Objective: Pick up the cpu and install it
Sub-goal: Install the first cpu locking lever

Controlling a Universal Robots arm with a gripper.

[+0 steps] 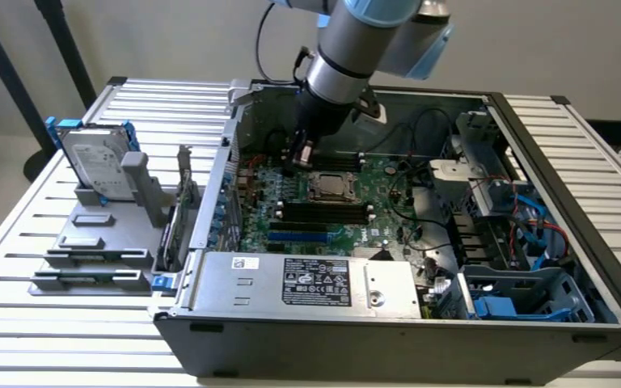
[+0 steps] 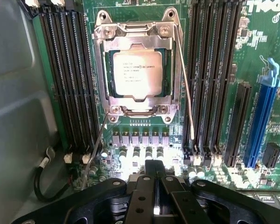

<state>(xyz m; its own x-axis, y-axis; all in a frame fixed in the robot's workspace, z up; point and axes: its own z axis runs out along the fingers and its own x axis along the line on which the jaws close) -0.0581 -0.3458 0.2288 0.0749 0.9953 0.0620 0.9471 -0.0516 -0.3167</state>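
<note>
The cpu (image 2: pixel 137 73) is a small square chip with a silver-grey top. It lies flat in the socket on the green motherboard (image 2: pixel 144 140), inside a metal retention frame (image 2: pixel 99 70). In the exterior view the cpu (image 1: pixel 330 184) sits mid-board inside the open computer case (image 1: pixel 397 339). My gripper (image 2: pixel 154 173) is shut with nothing between its fingers, and it hovers over the board just beside the socket. Seen from the exterior camera, my gripper (image 1: pixel 301 155) hangs above the board towards the exterior view's left of the chip.
Thin wire levers (image 2: pixel 185 84) run along the socket's sides. Black memory slots (image 2: pixel 67 74) flank it, and a blue slot (image 2: pixel 261 116) lies further off. A silver box with a black label (image 1: pixel 310 283) fills the case's front. A hard drive with a blue bracket (image 1: pixel 93 162) stands on a grey holder outside.
</note>
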